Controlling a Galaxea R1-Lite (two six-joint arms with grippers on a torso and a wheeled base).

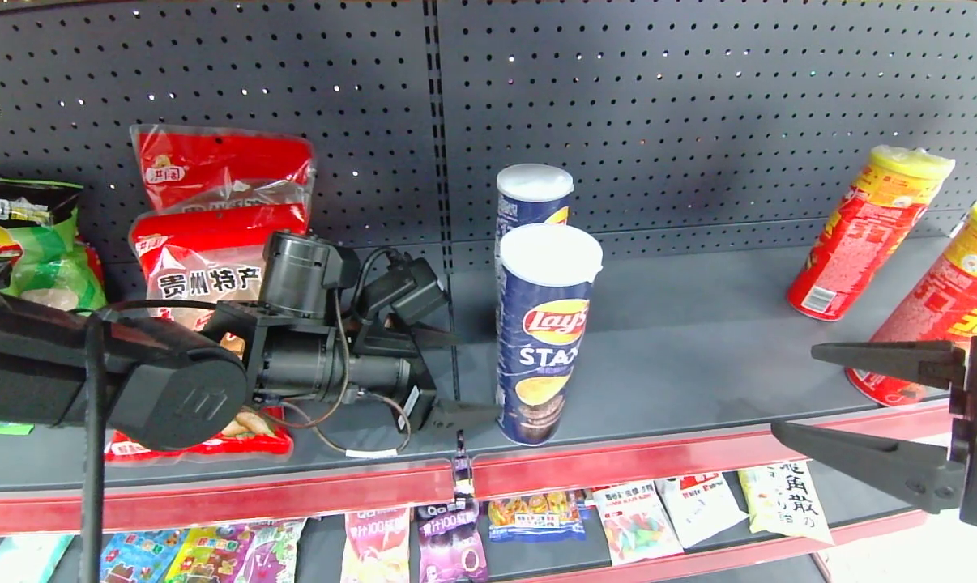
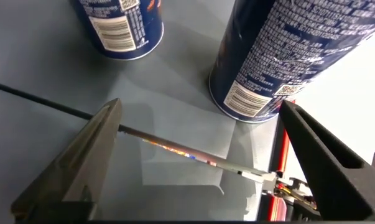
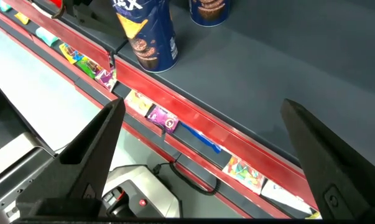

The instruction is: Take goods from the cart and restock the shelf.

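Observation:
Two tall blue chip cans stand on the grey shelf (image 1: 683,356), the front can (image 1: 547,332) near the red lip and the rear can (image 1: 533,194) behind it. My left gripper (image 1: 456,376) hovers open and empty just left of the front can, low over the shelf. In the left wrist view the front can (image 2: 280,56) and rear can (image 2: 122,28) stand beyond the gripper (image 2: 201,106), which touches neither. My right gripper (image 1: 792,390) is open and empty off the shelf's front right edge. The right wrist view shows the front can (image 3: 147,34) and rear can (image 3: 209,9) far from that gripper (image 3: 203,109).
Red snack bags (image 1: 213,267) and a green bag (image 1: 35,251) fill the shelf's left end behind my left arm. Two red-and-yellow cans (image 1: 865,231) (image 1: 934,316) stand at the right. Bare shelf lies between blue and red cans. A lower shelf holds several candy packets (image 1: 537,518).

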